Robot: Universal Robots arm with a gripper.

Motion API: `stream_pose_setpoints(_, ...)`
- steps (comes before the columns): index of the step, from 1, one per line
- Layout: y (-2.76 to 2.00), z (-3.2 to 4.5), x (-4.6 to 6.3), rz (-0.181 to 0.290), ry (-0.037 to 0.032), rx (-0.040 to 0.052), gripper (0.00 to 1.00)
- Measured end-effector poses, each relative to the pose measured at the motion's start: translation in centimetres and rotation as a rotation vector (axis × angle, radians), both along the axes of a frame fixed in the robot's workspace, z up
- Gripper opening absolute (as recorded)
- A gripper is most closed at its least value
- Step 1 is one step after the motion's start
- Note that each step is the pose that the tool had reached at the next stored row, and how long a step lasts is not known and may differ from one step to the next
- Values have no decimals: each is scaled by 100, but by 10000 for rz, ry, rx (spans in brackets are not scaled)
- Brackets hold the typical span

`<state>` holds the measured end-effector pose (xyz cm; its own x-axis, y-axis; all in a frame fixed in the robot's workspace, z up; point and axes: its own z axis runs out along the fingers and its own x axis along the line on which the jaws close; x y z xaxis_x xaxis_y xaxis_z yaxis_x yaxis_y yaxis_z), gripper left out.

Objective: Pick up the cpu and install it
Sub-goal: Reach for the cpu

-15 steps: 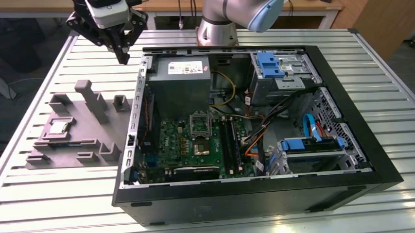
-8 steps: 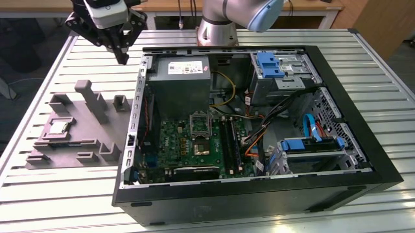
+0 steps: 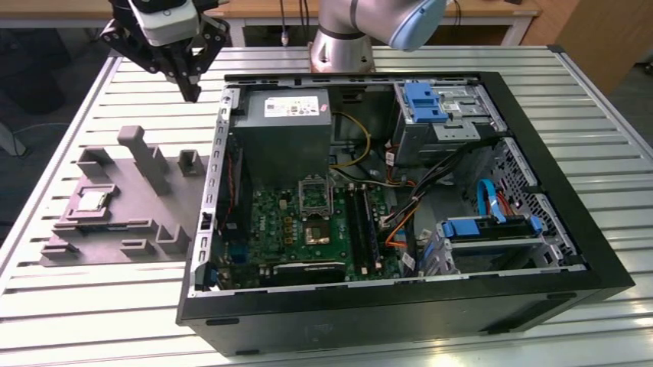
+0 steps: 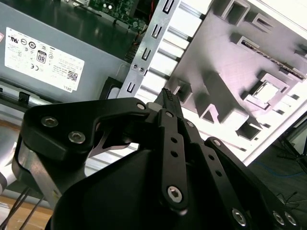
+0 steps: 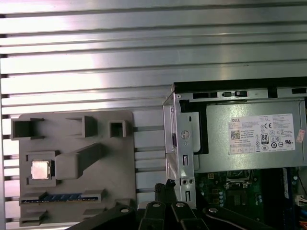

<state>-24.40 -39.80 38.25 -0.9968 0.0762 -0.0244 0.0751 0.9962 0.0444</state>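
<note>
Jaws pressed together, nothing pinched. Gripper (image 3: 191, 95) hangs over table (image 3: 102, 306), near corner of case (image 3: 408, 310). Cpu (image 3: 92, 200) lies flat in square pocket of grey tray (image 3: 112, 246) (exterior view's left of case), well apart from gripper.

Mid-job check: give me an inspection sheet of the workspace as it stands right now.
Surface: slatted metal table carrying a grey fixture tray and an open computer case.
Job's things: cpu lies flat in a tray pocket, untouched; socket on the green board inside the case.
Clutter: memory module in another tray slot.
Grippers: tool shut, holding nothing, hovering over the table by the case's far corner, beyond the tray.
Cables: yellow cable, blue cable and others inside the case, none near the cpu.
Surroundings: arm base behind the case.
</note>
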Motion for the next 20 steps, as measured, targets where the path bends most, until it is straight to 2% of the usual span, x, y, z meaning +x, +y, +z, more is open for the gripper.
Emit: stream_pose_setpoints(20,0,-11,-51,0,1,-1,11)
